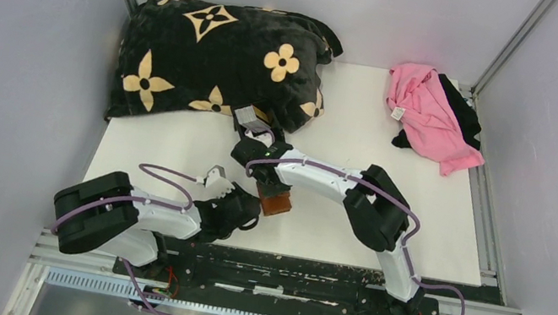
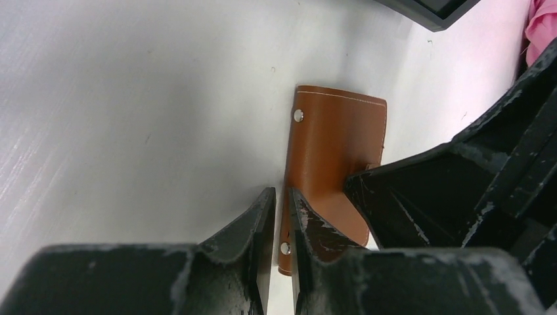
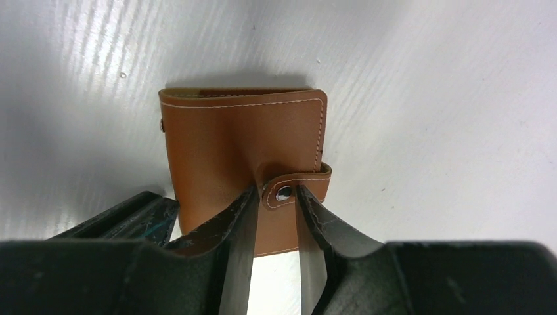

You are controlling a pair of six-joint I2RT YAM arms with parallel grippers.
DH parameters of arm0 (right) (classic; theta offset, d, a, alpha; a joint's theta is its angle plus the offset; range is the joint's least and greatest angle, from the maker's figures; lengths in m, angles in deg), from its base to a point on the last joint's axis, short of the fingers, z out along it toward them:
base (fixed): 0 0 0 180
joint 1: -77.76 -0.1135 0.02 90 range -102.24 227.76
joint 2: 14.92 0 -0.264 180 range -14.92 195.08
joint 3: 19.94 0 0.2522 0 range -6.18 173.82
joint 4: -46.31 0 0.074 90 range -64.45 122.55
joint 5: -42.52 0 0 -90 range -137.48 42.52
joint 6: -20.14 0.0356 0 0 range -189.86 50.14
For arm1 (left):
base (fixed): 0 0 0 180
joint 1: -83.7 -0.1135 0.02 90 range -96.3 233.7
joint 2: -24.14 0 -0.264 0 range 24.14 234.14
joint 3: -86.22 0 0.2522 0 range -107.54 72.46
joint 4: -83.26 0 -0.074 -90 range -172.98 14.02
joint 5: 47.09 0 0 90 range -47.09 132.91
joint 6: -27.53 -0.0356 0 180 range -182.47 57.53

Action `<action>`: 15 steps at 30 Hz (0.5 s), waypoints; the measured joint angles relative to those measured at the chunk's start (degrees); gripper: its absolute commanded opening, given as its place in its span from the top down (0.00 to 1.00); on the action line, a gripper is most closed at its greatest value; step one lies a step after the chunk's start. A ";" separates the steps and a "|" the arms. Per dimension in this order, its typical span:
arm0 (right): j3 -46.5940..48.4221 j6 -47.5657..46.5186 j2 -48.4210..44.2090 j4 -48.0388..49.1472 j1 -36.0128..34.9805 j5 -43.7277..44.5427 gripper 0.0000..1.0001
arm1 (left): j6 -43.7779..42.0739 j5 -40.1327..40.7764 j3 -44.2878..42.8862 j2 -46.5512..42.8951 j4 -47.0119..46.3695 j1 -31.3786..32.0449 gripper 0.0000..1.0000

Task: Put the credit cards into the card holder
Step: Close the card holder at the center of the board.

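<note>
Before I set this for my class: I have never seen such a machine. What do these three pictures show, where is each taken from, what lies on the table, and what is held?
These are two robot arms bolted at a table's near edge, each ending in a two-finger gripper. The wide picture comes from a fixed camera above and behind them, the left arm on the left, the right arm on the right. The other two come from cameras on the wrists, looking past each arm's own fingers. On the white table lie a black flowered cushion, a pink cloth and a brown leather card holder. The left gripper pinches the holder's edge. The right gripper has its jaws apart, either side of the snap tab.
</note>
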 measured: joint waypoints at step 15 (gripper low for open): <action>-4.81 0.92 -3.41 10.99 0.87 -3.67 0.61 | 0.00 -0.07 0.04 -0.55 1.01 0.20 0.76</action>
